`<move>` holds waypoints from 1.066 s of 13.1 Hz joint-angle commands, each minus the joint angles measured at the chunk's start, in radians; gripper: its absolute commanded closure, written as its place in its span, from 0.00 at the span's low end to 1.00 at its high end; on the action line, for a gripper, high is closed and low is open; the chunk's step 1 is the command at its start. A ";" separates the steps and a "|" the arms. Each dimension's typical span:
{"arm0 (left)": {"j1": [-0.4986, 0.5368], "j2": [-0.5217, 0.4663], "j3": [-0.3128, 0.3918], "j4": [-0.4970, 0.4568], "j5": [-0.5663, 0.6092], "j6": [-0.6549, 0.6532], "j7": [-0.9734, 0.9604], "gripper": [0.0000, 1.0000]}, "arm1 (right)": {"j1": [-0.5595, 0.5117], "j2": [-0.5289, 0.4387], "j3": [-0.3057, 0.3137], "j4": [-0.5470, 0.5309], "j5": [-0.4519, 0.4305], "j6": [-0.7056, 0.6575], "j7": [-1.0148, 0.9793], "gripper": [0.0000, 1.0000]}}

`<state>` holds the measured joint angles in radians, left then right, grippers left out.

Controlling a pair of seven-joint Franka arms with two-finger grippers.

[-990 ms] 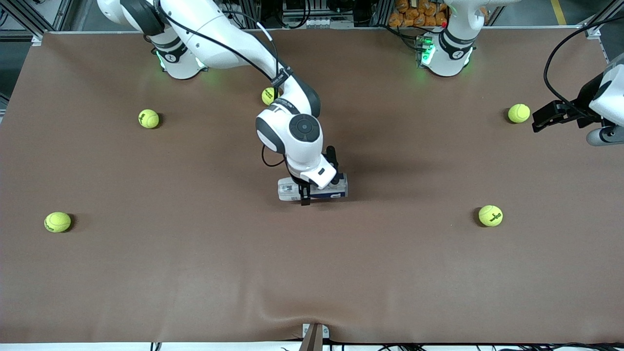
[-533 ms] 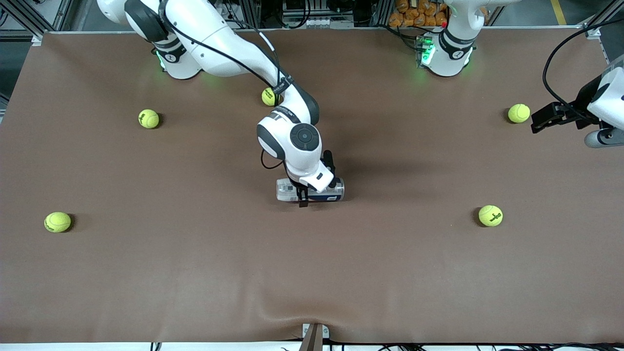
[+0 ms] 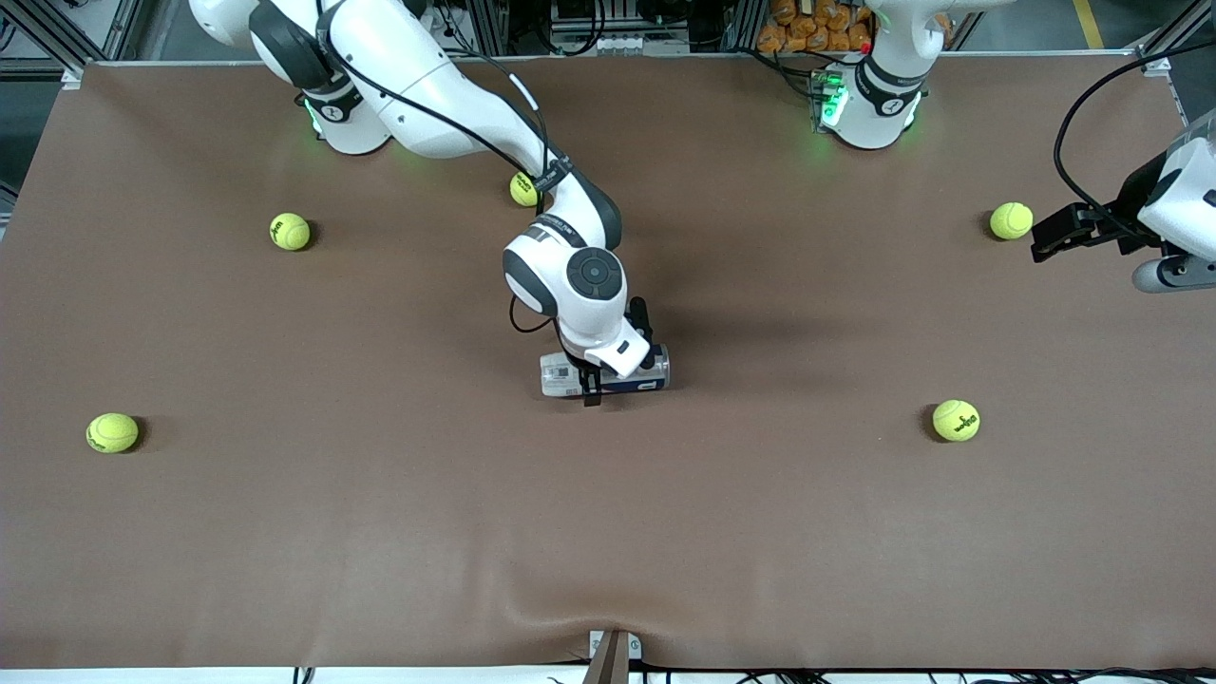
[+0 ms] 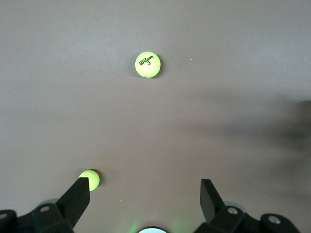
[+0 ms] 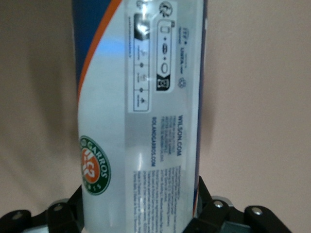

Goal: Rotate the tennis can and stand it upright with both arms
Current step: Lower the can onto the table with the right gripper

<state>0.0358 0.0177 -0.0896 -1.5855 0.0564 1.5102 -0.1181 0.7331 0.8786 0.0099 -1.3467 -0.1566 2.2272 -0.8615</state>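
Note:
The tennis can (image 3: 556,373) lies on its side near the middle of the table, with a white-and-navy label. My right gripper (image 3: 613,366) is shut on its middle from above, one finger on each side. In the right wrist view the can (image 5: 141,111) fills the space between the fingers (image 5: 204,196), with a round red-and-green logo showing. I cannot tell whether the can touches the table. My left gripper (image 3: 1045,237) waits open and empty in the air at the left arm's end of the table, and its wrist view (image 4: 144,187) shows two tennis balls on the table, one near the left finger and one farther ahead.
Several yellow-green tennis balls lie around: one (image 3: 523,188) by the right arm's forearm, one (image 3: 290,231) and one (image 3: 112,432) toward the right arm's end, one (image 3: 1011,220) beside the left gripper, one (image 3: 956,420) nearer the camera. A brown cloth (image 3: 608,532) covers the table.
My right gripper has sunk a little with the can held in it, and the can looks slightly smaller. The left gripper has drifted very slightly.

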 commanded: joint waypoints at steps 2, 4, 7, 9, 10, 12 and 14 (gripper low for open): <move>0.004 -0.002 -0.004 0.002 -0.018 0.001 -0.005 0.00 | -0.006 0.025 0.008 0.009 -0.023 0.040 -0.021 0.14; 0.004 -0.002 -0.004 0.004 -0.018 0.001 -0.005 0.00 | -0.008 0.030 0.008 0.009 -0.023 0.048 -0.019 0.14; 0.003 -0.002 -0.004 0.007 -0.030 0.001 -0.006 0.00 | -0.008 0.036 0.008 0.009 -0.020 0.074 -0.019 0.13; -0.002 -0.001 -0.004 0.010 -0.041 0.001 -0.008 0.00 | -0.011 0.033 0.008 0.009 -0.018 0.072 -0.028 0.00; -0.004 0.001 -0.004 0.012 -0.068 0.002 -0.021 0.00 | -0.012 0.028 0.008 0.011 -0.017 0.072 -0.028 0.00; -0.005 0.033 -0.004 0.012 -0.148 0.010 -0.089 0.00 | -0.023 0.017 0.010 0.011 -0.015 0.063 -0.028 0.00; -0.005 0.074 -0.010 0.010 -0.222 0.040 -0.133 0.00 | -0.021 -0.003 0.013 0.009 -0.009 0.025 -0.025 0.00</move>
<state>0.0293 0.0471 -0.0923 -1.5860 -0.1148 1.5210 -0.2093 0.7238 0.8982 0.0091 -1.3376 -0.1571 2.2711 -0.8614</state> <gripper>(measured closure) 0.000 0.000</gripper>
